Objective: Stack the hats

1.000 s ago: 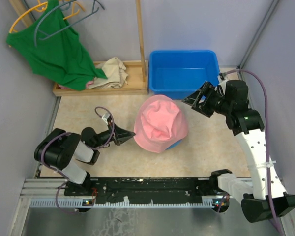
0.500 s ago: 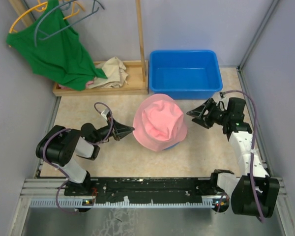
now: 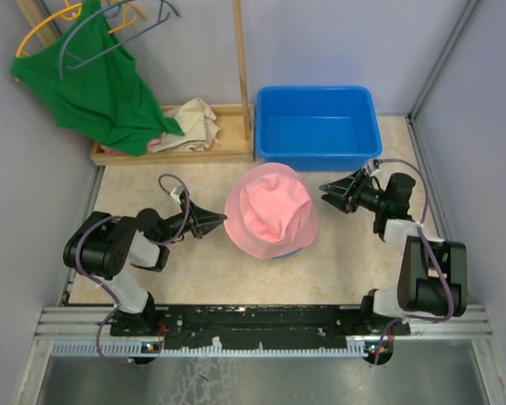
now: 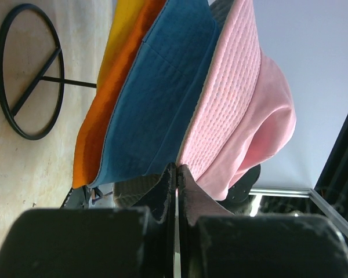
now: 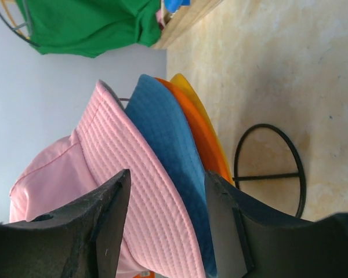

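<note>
Beige tabletop (image 3: 354, 253): pink hat (image 3: 272, 211) topmost; blue hat (image 4: 156, 92), orange hat (image 4: 95, 133), yellow hat (image 4: 124, 29) nested beneath it on wire stand (image 4: 23, 75). Left gripper (image 3: 222, 221) clenched, right gripper (image 3: 329, 192) parted and empty, flanking it. Brims likely best squared gently.

Pink hat (image 3: 270, 211) is on top, crown dented, in the middle of the table (image 3: 194, 270). Nested under it, brims drooping: blue hat (image 4: 156, 98), orange hat (image 4: 93, 150), yellow-orange hat (image 4: 122, 29) lowest.
</note>
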Action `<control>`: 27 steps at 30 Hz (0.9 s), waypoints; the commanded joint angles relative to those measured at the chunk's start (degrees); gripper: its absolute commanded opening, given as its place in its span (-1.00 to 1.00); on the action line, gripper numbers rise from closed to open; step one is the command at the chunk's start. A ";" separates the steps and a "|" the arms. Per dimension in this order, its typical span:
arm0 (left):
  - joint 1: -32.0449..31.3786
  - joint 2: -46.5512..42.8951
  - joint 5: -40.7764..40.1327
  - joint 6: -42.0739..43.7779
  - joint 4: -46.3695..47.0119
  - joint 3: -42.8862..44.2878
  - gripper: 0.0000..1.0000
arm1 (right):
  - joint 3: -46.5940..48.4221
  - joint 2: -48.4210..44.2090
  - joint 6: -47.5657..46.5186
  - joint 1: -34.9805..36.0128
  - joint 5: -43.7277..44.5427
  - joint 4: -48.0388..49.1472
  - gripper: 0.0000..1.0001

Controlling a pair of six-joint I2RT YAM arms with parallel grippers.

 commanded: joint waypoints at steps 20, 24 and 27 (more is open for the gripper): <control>0.47 4.02 1.42 -1.58 7.27 8.41 -1.00 | -1.23 23.01 32.84 6.43 -3.72 62.97 0.10; 0.48 4.64 1.42 -1.66 7.60 8.64 -1.00 | -0.69 22.52 29.84 6.99 -3.73 59.12 0.10; 0.47 5.35 1.49 -1.69 7.90 8.65 -1.00 | -0.19 21.69 26.77 7.15 -3.90 54.64 0.10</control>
